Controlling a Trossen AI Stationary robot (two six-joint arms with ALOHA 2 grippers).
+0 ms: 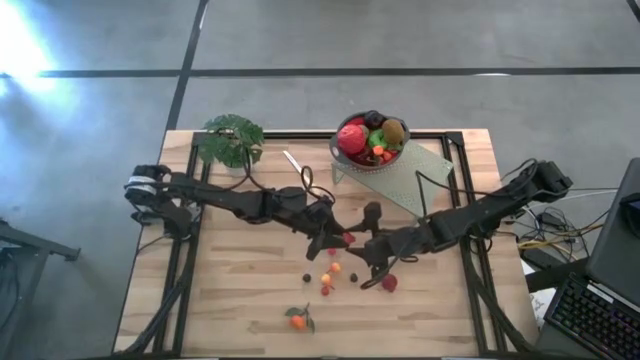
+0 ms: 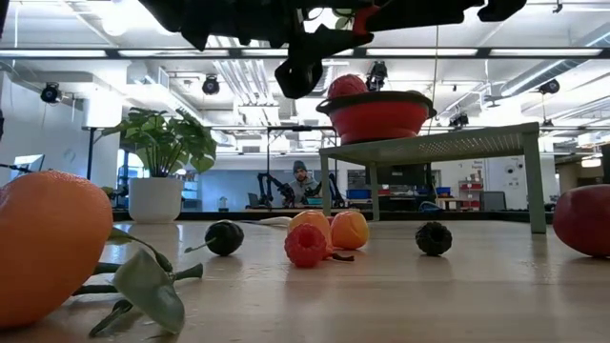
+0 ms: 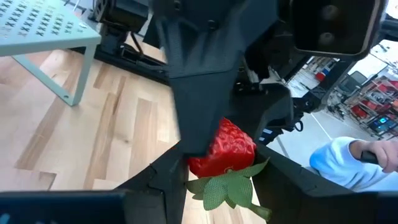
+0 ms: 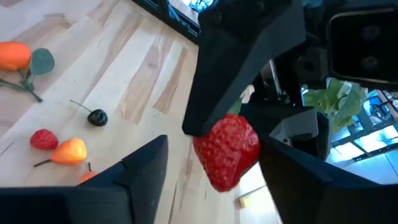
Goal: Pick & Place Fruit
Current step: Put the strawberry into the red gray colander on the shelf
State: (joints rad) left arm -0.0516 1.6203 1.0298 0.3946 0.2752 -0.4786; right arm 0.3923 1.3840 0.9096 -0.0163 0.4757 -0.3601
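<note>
The potted plant [image 1: 230,140] is seen at the table's [image 1: 250,310] far left corner, and a pale knife [image 1: 293,162] lies just beside it.

The left arm is stretched from the left edge toward the middle of the table, low and nearly level. The left gripper [image 1: 340,238] is closed on the held strawberry [image 3: 221,149], which is kept clear of the wood. This fruit is bright red and pitted, with a green leafy cap turned toward the left wrist and its tip turned toward the right one.

On the near half of the table seven loose pieces are counted. One leafy tangerine [image 1: 298,320] lies nearest the front edge. Two dark berries [image 2: 224,236], one with a thin stalk, are set well apart. Between them two orange berries [image 2: 350,229] and one red berry [image 2: 305,246] are bunched together. One smooth dark red fruit lies farthest right, just beside the right gripper [image 1: 372,250].

The right arm is reached in from the right edge, also low, so that the two grippers meet head-on. Its fingers [image 4: 143,168] are spread apart on either side of the held strawberry, and a gap is seen between it and one of them.

Behind the grippers a red bowl [image 1: 340,152] is stood on a pale perforated stand [image 1: 420,175]. In it one red apple [image 1: 352,138], one dark plum [image 1: 373,118] and one brown kiwi [image 1: 394,130] can be made out. Some green and smaller red pieces are also seen, but they cannot be counted.
</note>
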